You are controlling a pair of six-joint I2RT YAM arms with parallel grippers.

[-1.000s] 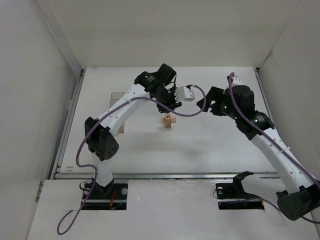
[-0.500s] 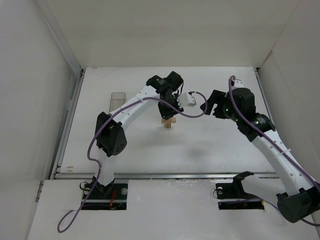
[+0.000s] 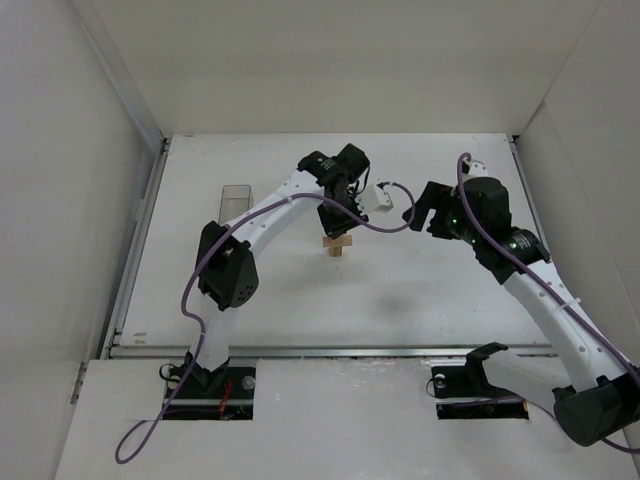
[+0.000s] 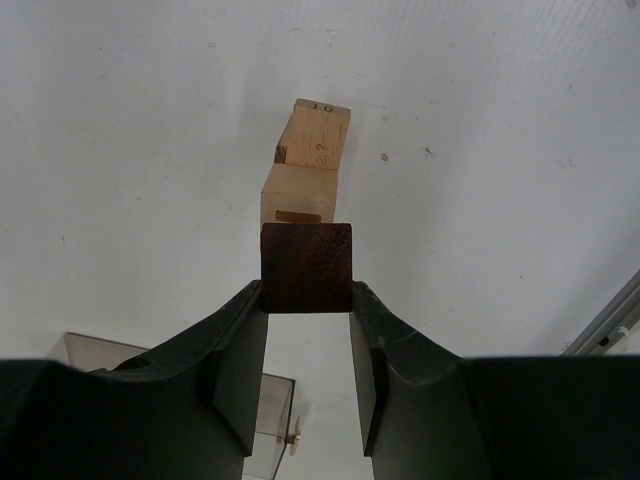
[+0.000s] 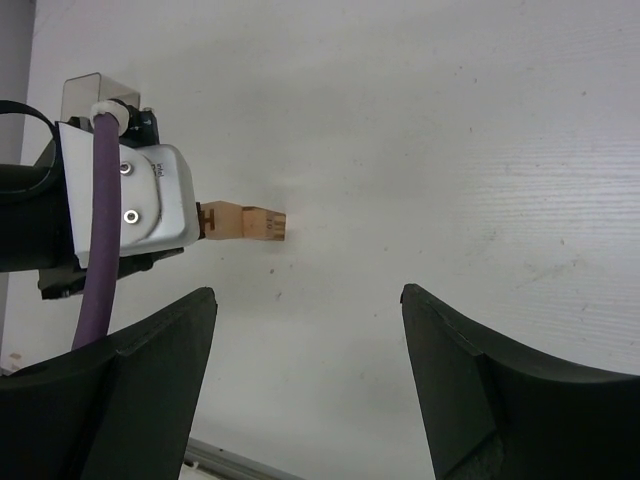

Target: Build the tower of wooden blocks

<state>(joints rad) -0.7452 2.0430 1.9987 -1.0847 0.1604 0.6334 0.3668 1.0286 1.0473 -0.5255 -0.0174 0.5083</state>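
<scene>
Pincer on left (image 4: 306, 292) clamps dark block (image 4: 306, 265) over tower (image 4: 302, 190); lower it level and centred. Right pincer (image 5: 308, 296) gapes, empty.

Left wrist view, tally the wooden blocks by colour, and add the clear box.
dark reddish-brown block: 1, gripped in the left pincer
light-tan blocks: 2 showing
clear box: 1
Total: 4
</scene>
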